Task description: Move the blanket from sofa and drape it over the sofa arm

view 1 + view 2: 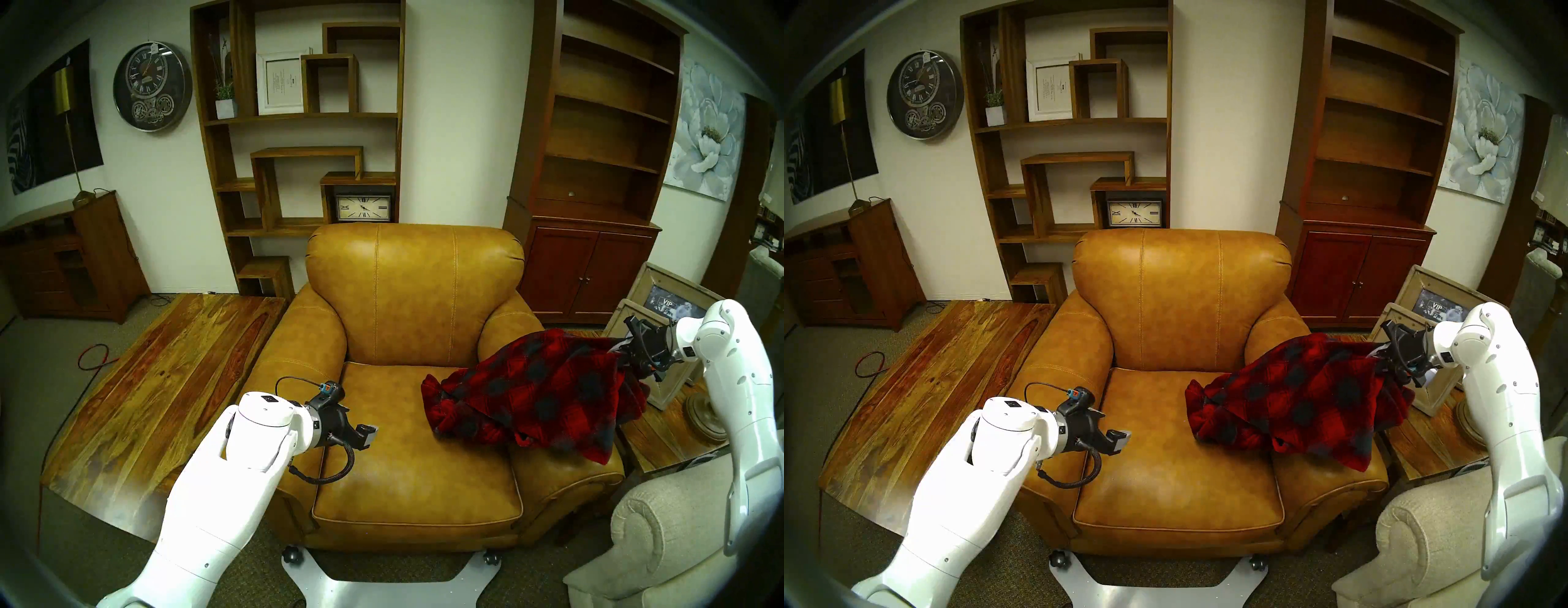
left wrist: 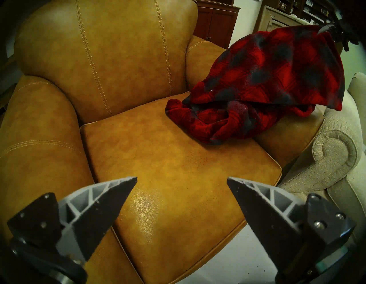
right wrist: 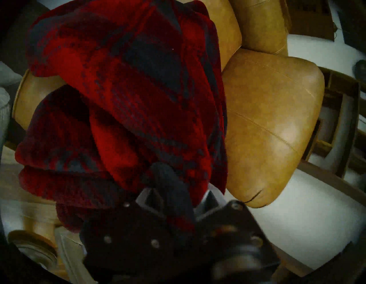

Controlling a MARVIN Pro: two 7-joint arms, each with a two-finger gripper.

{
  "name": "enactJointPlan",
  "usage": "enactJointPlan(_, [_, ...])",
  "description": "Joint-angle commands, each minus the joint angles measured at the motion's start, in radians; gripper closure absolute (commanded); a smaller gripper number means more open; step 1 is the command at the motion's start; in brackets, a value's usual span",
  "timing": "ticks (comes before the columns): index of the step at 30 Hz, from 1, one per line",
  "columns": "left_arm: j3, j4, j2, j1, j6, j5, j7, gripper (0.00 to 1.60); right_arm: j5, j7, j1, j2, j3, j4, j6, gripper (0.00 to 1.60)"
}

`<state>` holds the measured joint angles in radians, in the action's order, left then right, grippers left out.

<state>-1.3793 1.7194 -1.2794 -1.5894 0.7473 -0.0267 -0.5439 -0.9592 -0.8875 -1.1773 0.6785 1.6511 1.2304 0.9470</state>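
The red and dark plaid blanket point(image 1: 539, 390) lies over the right arm point(image 1: 564, 471) of the tan leather sofa point(image 1: 415, 297), with a rumpled end still on the right edge of the seat cushion. My right gripper point(image 1: 623, 346) is shut on one corner of the blanket and holds it up, beyond the arm's outer side. In the right wrist view the blanket point(image 3: 128, 99) hangs from the shut gripper point(image 3: 178, 190). My left gripper point(image 1: 367, 435) is open and empty, low over the left of the seat; it also shows in the left wrist view point(image 2: 182, 180).
A beige fabric chair with a scrolled arm point(image 1: 662, 530) stands at the front right, close to the sofa arm. A wooden side table point(image 1: 662, 441) with picture frames and a lamp base sits right of the sofa. A low wooden table point(image 1: 161, 382) is on the left.
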Motion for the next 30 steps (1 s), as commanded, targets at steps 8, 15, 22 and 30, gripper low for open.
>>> enactJointPlan(8, [0.0, 0.018, 0.0, 0.007, -0.003, 0.0, -0.002, 0.0, -0.07, -0.043, 0.139, -0.165, -0.065, -0.092, 0.013, 1.6])
enactJointPlan(15, [0.0, 0.021, 0.001, 0.006, -0.003, 0.0, -0.002, 0.0, -0.083, -0.031, 0.199, -0.185, -0.186, -0.178, 0.013, 1.6])
enactJointPlan(22, [0.0, 0.024, 0.002, 0.004, -0.002, 0.0, -0.002, 0.0, 0.005, -0.049, 0.206, -0.185, -0.299, -0.21, 0.013, 0.0])
enactJointPlan(30, [0.0, 0.018, 0.0, 0.006, -0.003, 0.0, -0.001, 0.0, 0.169, -0.029, 0.177, -0.228, -0.286, -0.172, 0.013, 0.0])
